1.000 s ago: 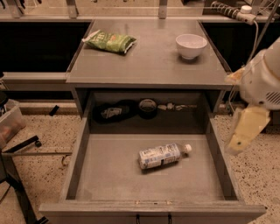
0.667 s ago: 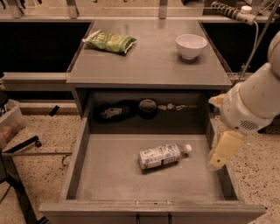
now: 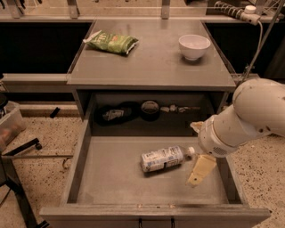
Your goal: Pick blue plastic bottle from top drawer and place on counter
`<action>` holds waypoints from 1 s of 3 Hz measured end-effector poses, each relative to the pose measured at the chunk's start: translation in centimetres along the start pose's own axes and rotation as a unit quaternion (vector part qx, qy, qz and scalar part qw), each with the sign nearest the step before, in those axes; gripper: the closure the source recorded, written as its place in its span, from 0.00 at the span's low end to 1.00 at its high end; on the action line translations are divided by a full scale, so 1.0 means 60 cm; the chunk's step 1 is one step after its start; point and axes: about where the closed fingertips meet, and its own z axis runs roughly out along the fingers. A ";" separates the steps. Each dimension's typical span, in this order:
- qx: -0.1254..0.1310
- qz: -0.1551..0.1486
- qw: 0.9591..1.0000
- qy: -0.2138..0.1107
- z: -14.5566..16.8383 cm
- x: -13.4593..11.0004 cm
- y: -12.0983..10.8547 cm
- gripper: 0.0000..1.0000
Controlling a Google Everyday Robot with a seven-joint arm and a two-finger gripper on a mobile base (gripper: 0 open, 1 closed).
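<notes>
Gripper (image 3: 199, 172) inside top drawer (image 3: 111, 185), just right of blue plastic bottle (image 3: 162, 159); fully open.

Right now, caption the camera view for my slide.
The gripper hangs over the open top drawer, beside the blue plastic bottle lying on its side.

— What sort of place is this?
— A lab or robot test space, I'd say. There's a flat grey metal counter (image 3: 151, 67) above a wide grey metal drawer (image 3: 111, 178), on a speckled terrazzo floor (image 3: 40, 129).
— Anything else?
— A white power strip (image 3: 231, 10) lies far right, and a white robot arm (image 3: 249, 120) reaches in (its cream gripper (image 3: 198, 173) hangs over the drawer's right side).
</notes>
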 end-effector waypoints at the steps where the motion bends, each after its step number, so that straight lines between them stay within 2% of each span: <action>1: 0.000 0.000 1.000 0.000 0.000 0.000 0.000 0.00; 3: 0.025 -0.028 0.999 -0.033 0.067 -0.037 -0.060 0.00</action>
